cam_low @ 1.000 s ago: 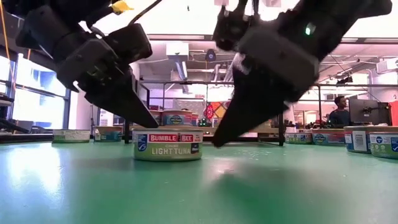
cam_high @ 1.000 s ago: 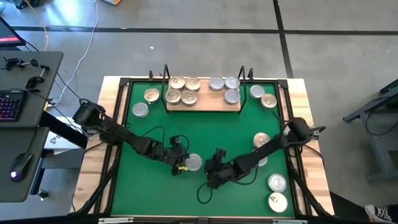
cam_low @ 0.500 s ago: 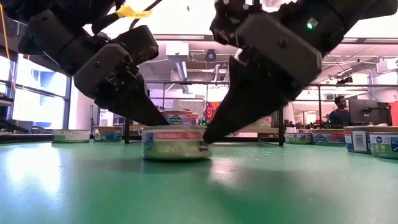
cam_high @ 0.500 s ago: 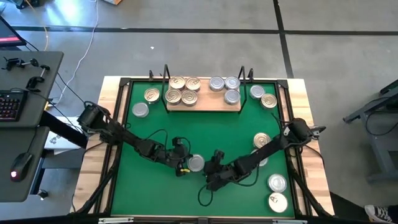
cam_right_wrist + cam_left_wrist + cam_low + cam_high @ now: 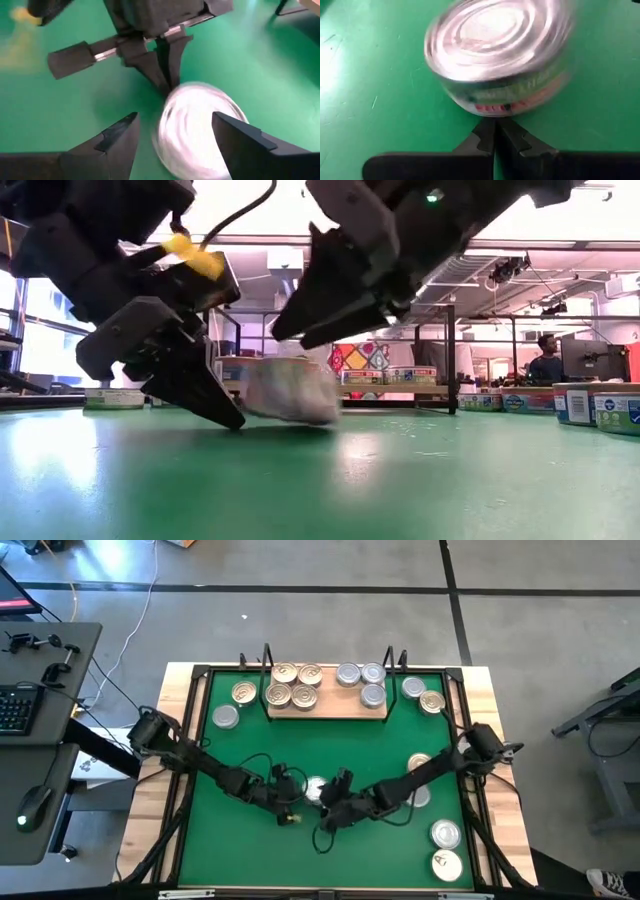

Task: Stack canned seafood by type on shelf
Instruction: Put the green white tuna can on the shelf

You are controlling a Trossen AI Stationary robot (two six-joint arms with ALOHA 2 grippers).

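Observation:
A silver-lidded tin (image 5: 316, 790) lies on the green mat between my two grippers. It is blurred and tilted in the low view (image 5: 290, 390). My left gripper (image 5: 495, 131) is shut, its tips at the mat on the tin's left side (image 5: 222, 412). My right gripper (image 5: 182, 137) is open and hangs above the tin (image 5: 305, 325), one finger on either side and apart from it in the low view. The wooden shelf (image 5: 327, 710) at the far edge carries gold-lidded tins (image 5: 292, 685) on its left and silver-lidded tins (image 5: 362, 680) on its right. My left gripper pushes with its shut fingertips (image 5: 169, 82) against the lower part of the tin's side wall (image 5: 495, 107). It comes slanting down from the table's left. The tin is tilted, with its lower edge (image 5: 315, 418) on the mat.
Loose tins lie on the mat left of the shelf (image 5: 238, 692), right of it (image 5: 432, 701), under the right arm (image 5: 420, 762) and at the near right corner (image 5: 445, 833). Black wire uprights (image 5: 268, 658) stand at the shelf's ends. A person (image 5: 545, 360) sits in the room beyond.
My left gripper has dropped to the mat and pushed the tin toward the right and the far edge. The tin stood flat on the mat and is now tilted and blurred. My right gripper has risen from the tin's right side to above it.

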